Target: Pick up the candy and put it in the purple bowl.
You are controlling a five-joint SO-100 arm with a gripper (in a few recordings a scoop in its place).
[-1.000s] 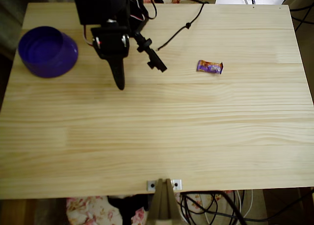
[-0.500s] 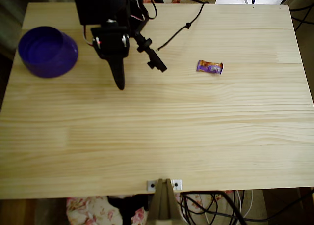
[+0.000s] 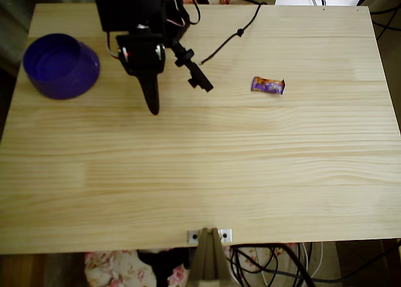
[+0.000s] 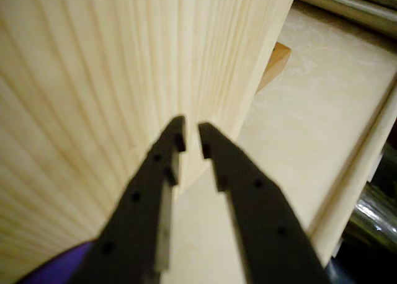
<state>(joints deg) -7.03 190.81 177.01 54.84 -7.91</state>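
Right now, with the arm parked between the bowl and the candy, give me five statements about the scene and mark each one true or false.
1. The candy lies inside the purple bowl. False: it lies on the bare table, to the right of the arm in the overhead view.
2. The purple bowl sits near the table's upper left corner in the overhead view. True.
3. The gripper holds the candy. False: nothing sits between its jaws.
4. In the wrist view the jaws stand close together, with a narrow gap at the tips. True.
5. The candy touches the bowl's rim. False: the two lie far apart, with the arm between them.
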